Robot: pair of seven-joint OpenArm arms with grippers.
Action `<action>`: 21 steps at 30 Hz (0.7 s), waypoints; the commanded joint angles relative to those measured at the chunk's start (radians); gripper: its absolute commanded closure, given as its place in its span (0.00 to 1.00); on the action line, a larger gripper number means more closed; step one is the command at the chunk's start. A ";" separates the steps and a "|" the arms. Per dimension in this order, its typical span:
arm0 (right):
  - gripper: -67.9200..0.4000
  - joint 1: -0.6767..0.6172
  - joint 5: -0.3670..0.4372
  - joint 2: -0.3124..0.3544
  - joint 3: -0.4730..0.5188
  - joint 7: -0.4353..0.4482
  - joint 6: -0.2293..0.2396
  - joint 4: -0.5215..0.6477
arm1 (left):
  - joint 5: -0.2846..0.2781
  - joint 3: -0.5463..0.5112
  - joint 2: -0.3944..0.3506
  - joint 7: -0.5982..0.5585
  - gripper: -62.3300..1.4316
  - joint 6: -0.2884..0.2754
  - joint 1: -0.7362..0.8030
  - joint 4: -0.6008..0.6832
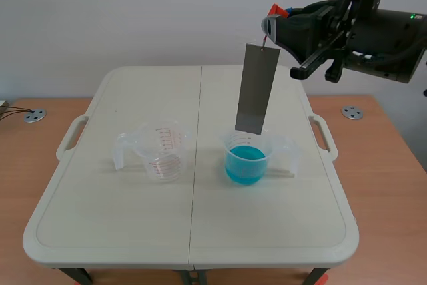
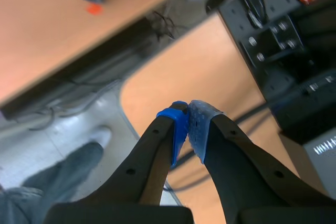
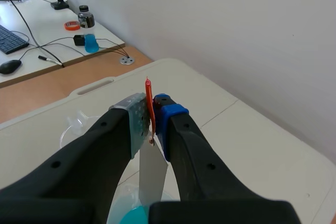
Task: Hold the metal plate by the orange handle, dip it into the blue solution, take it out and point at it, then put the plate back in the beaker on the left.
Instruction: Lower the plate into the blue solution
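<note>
- My left tool (image 2: 188,124) is closed on nothing, its blue and pale dotted pads pressed together. Its own camera shows it hanging over a wooden surface and a cable, and it does not appear in the scene view.
- The near part of the white folding counter (image 1: 200,231) lies between me and the two beakers, which stand side by side about midway between its near and far edges.
- The empty beaker (image 1: 163,155), clear with red markings, sits just to the left of the counter's centre seam, with its handle turned toward the left edge.
- The second beaker (image 1: 248,145) sits just to the right of the seam, with its handle toward the right edge. It holds the blue solution (image 1: 245,165).
- The metal plate (image 1: 258,85) hangs nearly upright over that beaker. Its lower edge is at the mouth and above the liquid, though I cannot tell whether it touches the rim.
- My right tool (image 1: 270,26) is raised over the far right part of the counter and is clamped on the orange handle (image 3: 149,95) at the plate's top.
- In the right wrist view, the thin handle stands between the grey and blue pads, and the plate drops away below them toward the blue liquid.
</note>
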 commanded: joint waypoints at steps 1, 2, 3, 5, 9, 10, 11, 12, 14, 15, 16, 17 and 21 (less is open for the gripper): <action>0.97 0.016 0.014 0.009 -0.009 0.019 -0.003 -0.006 | -0.006 0.005 0.008 -0.010 0.93 -0.003 0.003 0.015; 0.97 0.016 0.014 0.009 -0.015 0.019 -0.003 -0.015 | -0.006 0.009 0.008 -0.010 0.93 -0.003 0.003 0.015; 0.97 0.016 0.014 0.008 -0.022 0.019 -0.003 -0.024 | -0.006 0.010 0.008 -0.010 0.93 -0.003 0.003 0.015; 0.97 0.016 0.014 0.009 -0.034 0.026 -0.003 -0.042 | -0.006 0.010 0.008 -0.010 0.93 -0.008 0.003 0.015; 0.97 0.016 0.014 0.008 -0.046 0.045 -0.003 -0.078 | -0.006 0.010 0.008 -0.007 0.93 -0.010 0.003 0.015; 0.97 0.016 0.014 0.007 -0.047 0.045 -0.003 -0.084 | -0.006 0.010 0.008 -0.006 0.93 -0.010 0.003 0.014; 0.97 0.016 0.014 0.003 -0.047 0.045 -0.003 -0.092 | -0.006 0.010 0.008 -0.006 0.93 -0.010 0.003 0.014; 0.97 0.016 0.014 -0.002 -0.047 0.044 -0.003 -0.101 | -0.006 0.010 0.008 -0.006 0.93 -0.010 0.003 0.014; 0.97 0.016 0.014 -0.013 -0.049 0.044 -0.003 -0.122 | -0.006 0.010 0.008 -0.006 0.93 -0.010 0.003 0.014; 0.97 0.016 0.014 -0.018 -0.051 0.044 -0.003 -0.135 | -0.006 0.010 0.008 -0.005 0.93 -0.010 0.003 0.014; 0.97 0.016 0.014 -0.024 -0.053 0.043 -0.002 -0.148 | -0.006 0.010 0.008 -0.002 0.93 -0.010 0.003 0.014; 0.97 0.016 0.014 -0.030 -0.056 0.043 0.004 -0.163 | -0.006 0.010 0.008 0.002 0.93 -0.010 0.003 0.014; 0.97 0.016 0.014 -0.053 -0.059 0.041 0.008 -0.220 | -0.006 0.010 0.008 0.002 0.93 -0.010 0.003 0.014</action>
